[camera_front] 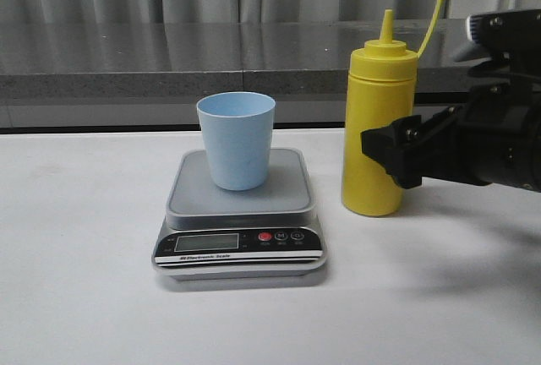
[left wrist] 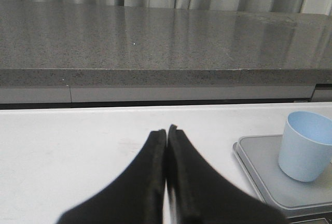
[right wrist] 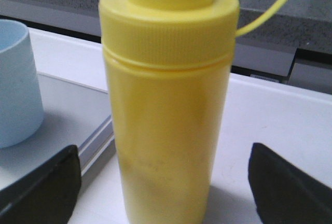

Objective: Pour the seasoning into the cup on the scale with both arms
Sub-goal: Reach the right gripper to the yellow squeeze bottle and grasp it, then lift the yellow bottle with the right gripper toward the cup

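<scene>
**Right pincer lined up on the bottle, cup waiting on the scale**

The bottle (camera_front: 379, 128) stands upright on the white surface (camera_front: 84, 280), just beside the scale (camera_front: 239, 221) on its right, nozzle up and the cap dangling on its strap above. The cup (camera_front: 237, 139) sits mouth-up near the middle of the scale's platform, ready to take the pour and be weighed. The right pincer (right wrist: 166, 182) has its fingers (right wrist: 41, 187) spread wide, one on each side of the bottle's lower body and clear of it in the wrist view; that looks like the set-up for a side grasp, low enough to leave the top free for tipping. The left pincer (left wrist: 166, 146) is pressed together, holding nothing, over bare surface left of the scale.

Room is good: open surface in front and to the left, and a dark ledge well behind. The tight spot is the narrow gap between bottle and scale edge, where the inner finger must fit.
</scene>
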